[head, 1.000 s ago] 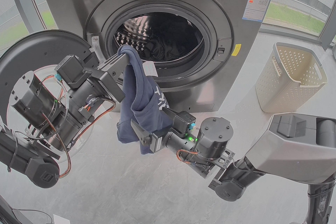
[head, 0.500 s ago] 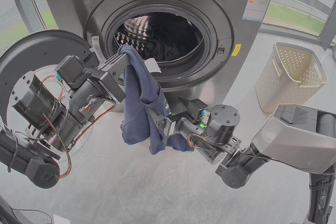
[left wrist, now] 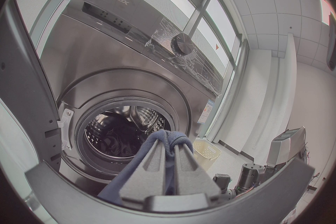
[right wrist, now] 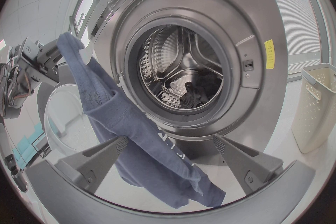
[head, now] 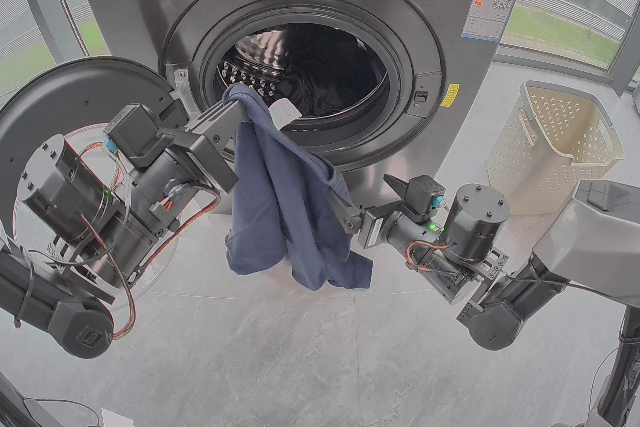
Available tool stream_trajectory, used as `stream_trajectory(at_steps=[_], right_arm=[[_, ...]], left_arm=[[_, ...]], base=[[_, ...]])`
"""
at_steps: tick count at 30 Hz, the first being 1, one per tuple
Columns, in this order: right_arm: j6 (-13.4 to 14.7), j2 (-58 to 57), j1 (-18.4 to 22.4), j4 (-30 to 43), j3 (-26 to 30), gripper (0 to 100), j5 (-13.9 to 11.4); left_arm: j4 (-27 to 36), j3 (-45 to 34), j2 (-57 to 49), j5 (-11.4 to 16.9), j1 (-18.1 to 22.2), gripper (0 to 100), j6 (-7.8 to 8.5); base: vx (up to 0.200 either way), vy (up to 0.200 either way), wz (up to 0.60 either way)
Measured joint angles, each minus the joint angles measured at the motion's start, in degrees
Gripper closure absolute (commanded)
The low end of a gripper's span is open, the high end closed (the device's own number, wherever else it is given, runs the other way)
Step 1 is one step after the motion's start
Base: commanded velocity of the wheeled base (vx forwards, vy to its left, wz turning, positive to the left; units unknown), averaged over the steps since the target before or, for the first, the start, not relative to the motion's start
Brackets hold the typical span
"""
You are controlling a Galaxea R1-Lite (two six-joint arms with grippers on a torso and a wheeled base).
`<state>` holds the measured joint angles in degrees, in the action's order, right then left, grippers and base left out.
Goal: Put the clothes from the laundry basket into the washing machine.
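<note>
Hanging before the round opening of the washing machine (head: 413,15), a soft blue shirt (head: 287,201) is pinched at its upper edge by the left gripper (head: 232,108), whose fingers are pressed together on the cloth. Its lower folds hang free near one finger of the right gripper (head: 360,191), whose jaws are spread wide. Dark clothes (head: 333,75) are seen inside the shiny perforated drum (head: 257,65). A cream perforated laundry basket (head: 513,161) stands on the floor to the right.
</note>
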<state>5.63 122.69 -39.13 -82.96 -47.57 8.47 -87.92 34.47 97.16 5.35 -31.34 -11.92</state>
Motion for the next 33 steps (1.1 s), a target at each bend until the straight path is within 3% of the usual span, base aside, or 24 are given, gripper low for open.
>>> stream_trajectory(at_steps=[10,31,32,33], right_arm=[[0.0,2.3,1.7,0.1,-3.4,0,0.0],[0.0,8.2,-1.6,0.2,-12.8,0,-1.5],[0.1,8.4,-1.7,0.0,-13.3,100,-1.6],[0.2,8.6,-1.7,-0.1,-13.7,100,-1.7]], left_arm=[[0.0,0.0,0.0,0.0,-0.1,100,0.00],[-0.2,-0.2,-0.1,0.0,-0.2,100,-0.01],[-0.2,-0.2,-0.1,0.0,-0.2,100,-0.01],[-0.2,-0.2,-0.1,0.0,-0.2,100,0.00]], base=[[0.000,0.000,0.00],[0.000,0.000,0.00],[0.000,0.000,0.00],[0.000,0.000,0.00]])
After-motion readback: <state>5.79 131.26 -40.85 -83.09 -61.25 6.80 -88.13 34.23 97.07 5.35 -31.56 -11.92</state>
